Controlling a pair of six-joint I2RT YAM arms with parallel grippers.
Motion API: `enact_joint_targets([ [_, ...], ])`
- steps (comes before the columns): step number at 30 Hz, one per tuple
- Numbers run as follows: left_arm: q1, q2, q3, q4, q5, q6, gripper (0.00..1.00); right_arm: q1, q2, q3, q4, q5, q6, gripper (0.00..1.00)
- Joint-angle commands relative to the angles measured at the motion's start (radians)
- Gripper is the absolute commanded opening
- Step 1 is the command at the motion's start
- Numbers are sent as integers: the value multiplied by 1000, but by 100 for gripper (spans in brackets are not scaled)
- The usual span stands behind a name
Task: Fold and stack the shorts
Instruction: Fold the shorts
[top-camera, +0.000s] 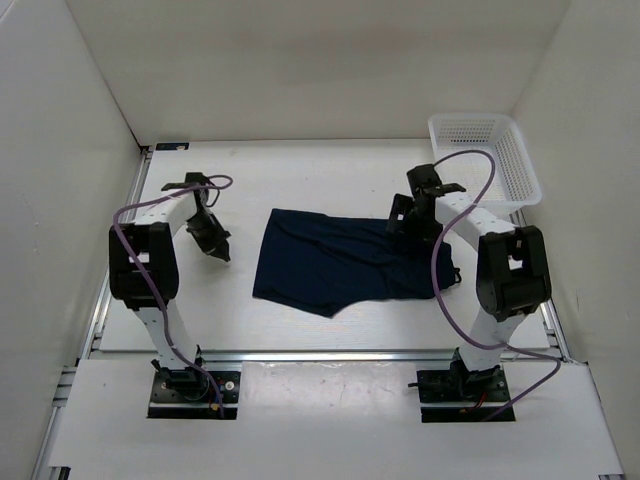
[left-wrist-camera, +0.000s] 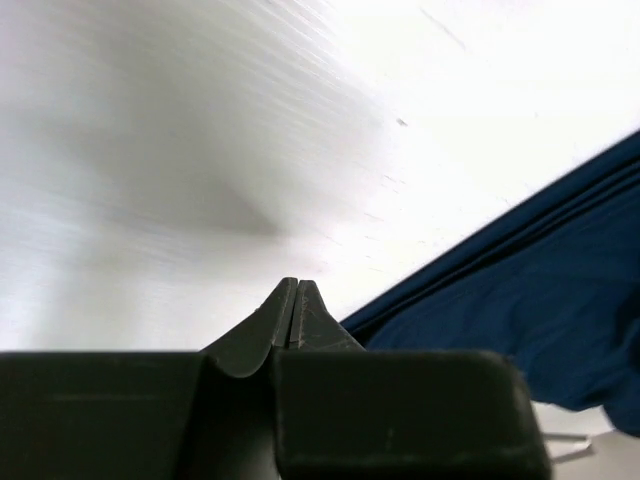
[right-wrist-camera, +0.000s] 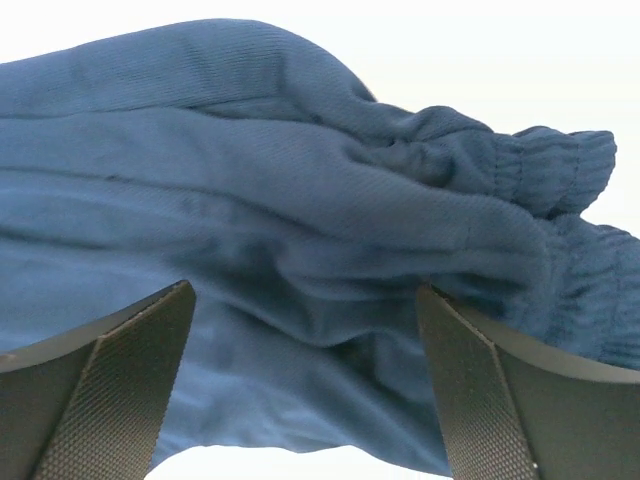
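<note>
The dark navy shorts (top-camera: 340, 260) lie spread flat in the middle of the table, waistband end to the right. My left gripper (top-camera: 221, 252) is shut and empty, hovering just left of the shorts' left edge; the left wrist view shows its closed tips (left-wrist-camera: 296, 295) with the shorts (left-wrist-camera: 530, 300) to the right. My right gripper (top-camera: 412, 228) is open over the shorts' right end. In the right wrist view its fingers (right-wrist-camera: 120, 380) stand wide apart above the bunched fabric and gathered waistband (right-wrist-camera: 540, 170).
A white mesh basket (top-camera: 485, 155) stands at the back right corner of the table. White walls enclose the table on three sides. A metal rail (top-camera: 320, 355) runs along the front edge.
</note>
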Motion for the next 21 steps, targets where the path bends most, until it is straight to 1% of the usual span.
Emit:
enact_joint_targets([
  [1, 19, -51, 19, 3, -41, -15, 10, 5, -105, 41, -8, -16, -19, 96],
  [5, 28, -24, 67, -19, -67, -6, 10, 5, -156, 41, 6, -16, -39, 99],
  [7, 28, -24, 81, -19, -23, 10, 10, 5, -168, 41, 6, -25, -39, 99],
  [9, -10, -14, 116, -19, 47, 63, 10, -4, -178, 32, 6, -25, -39, 99],
  [10, -28, -14, 127, -19, 64, 80, 17, -4, -178, 23, 6, -25, -39, 99],
  [11, -50, -14, 136, -19, 78, 97, 44, -14, -187, 23, 6, -25, -39, 99],
  [12, -95, -14, 150, -19, 87, 125, 64, -14, -197, 11, 6, -25, -39, 99],
  [13, -119, -14, 150, -28, 78, 125, 83, -14, -197, -1, 6, -25, -39, 99],
  [14, -139, -14, 150, -37, 78, 137, 95, -24, -210, -2, 6, -25, -39, 99],
  [15, -172, -14, 150, -37, 78, 137, 100, -24, -220, -11, -3, -25, -39, 99],
  [21, -258, 80, 141, -37, 78, 137, 100, -34, -288, -29, -25, -7, -39, 99],
])
